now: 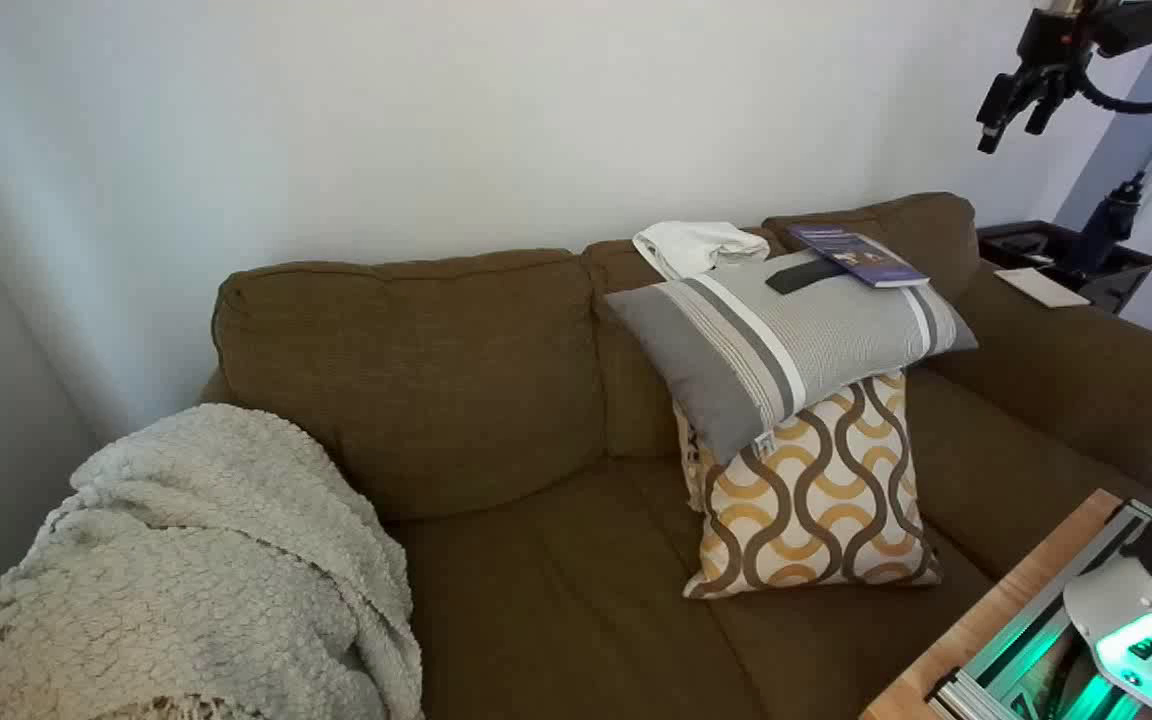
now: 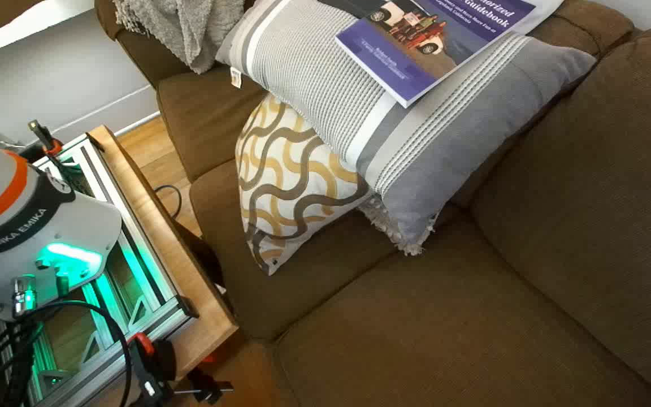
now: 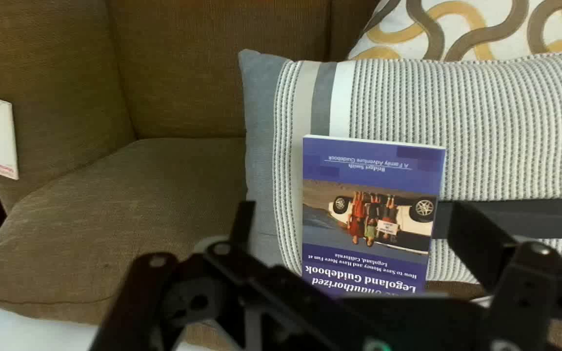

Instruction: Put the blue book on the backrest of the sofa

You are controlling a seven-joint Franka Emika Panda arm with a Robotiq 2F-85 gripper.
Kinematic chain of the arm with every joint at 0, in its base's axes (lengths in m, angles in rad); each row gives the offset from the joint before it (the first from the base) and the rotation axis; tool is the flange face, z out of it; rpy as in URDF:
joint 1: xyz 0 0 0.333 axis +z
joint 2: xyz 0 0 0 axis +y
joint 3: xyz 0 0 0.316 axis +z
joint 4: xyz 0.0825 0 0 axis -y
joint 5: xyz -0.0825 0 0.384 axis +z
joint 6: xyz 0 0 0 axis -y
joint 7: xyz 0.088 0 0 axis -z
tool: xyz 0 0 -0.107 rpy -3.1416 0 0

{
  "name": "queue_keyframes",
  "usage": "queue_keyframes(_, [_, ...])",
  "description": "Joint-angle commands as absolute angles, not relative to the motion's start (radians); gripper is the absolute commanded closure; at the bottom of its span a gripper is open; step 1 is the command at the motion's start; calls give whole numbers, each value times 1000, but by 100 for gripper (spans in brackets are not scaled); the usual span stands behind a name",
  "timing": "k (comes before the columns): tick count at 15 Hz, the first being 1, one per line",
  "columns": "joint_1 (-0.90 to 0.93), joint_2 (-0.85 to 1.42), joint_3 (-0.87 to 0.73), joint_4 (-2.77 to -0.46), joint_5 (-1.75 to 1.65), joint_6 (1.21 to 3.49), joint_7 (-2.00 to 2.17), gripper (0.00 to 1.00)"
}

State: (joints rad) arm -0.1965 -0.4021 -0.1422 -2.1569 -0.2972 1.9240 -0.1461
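Observation:
The blue book [image 1: 861, 257], purple-blue with a car photo on its cover, lies on top of a grey striped pillow [image 1: 786, 320]. The book also shows in an exterior view [image 2: 421, 51] and in the wrist view [image 3: 369, 165], where its lower end is hidden behind the gripper. The brown sofa's backrest [image 1: 406, 380] runs along the wall behind the pillows. My gripper [image 1: 1013, 130] is high above the sofa's armrest end, apart from the book. In the wrist view the gripper [image 3: 353, 212] has its fingers wide apart, with nothing between them; the book is seen beyond them.
A white cloth [image 1: 701, 247] lies on the backrest behind the pillow. A patterned pillow [image 1: 816, 490] supports the striped one. A dark flat object [image 3: 515, 218] lies beside the book. A white booklet [image 1: 1043, 287] is on the armrest. A fleece blanket [image 1: 206, 570] covers the opposite end.

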Motion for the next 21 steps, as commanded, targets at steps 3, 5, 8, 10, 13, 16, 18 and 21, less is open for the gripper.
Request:
queue_keyframes(3, [-187,-402,-153,-2154,-301,1921,-143,0])
queue_keyframes(5, [-187,-402,-153,-2154,-301,1921,-143,0])
queue_keyframes(8, [-187,-402,-153,-2154,-301,1921,-143,0])
queue_keyframes(10, [-187,-402,-153,-2154,-301,1921,-143,0])
queue_keyframes(13, [-187,-402,-153,-2154,-301,1921,-143,0])
queue_keyframes(16, [-187,-402,-153,-2154,-301,1921,-143,0])
queue_keyframes(18, [-187,-402,-153,-2154,-301,1921,-143,0])
queue_keyframes(21, [-175,-368,-132,-2159,-287,1943,-89,0])
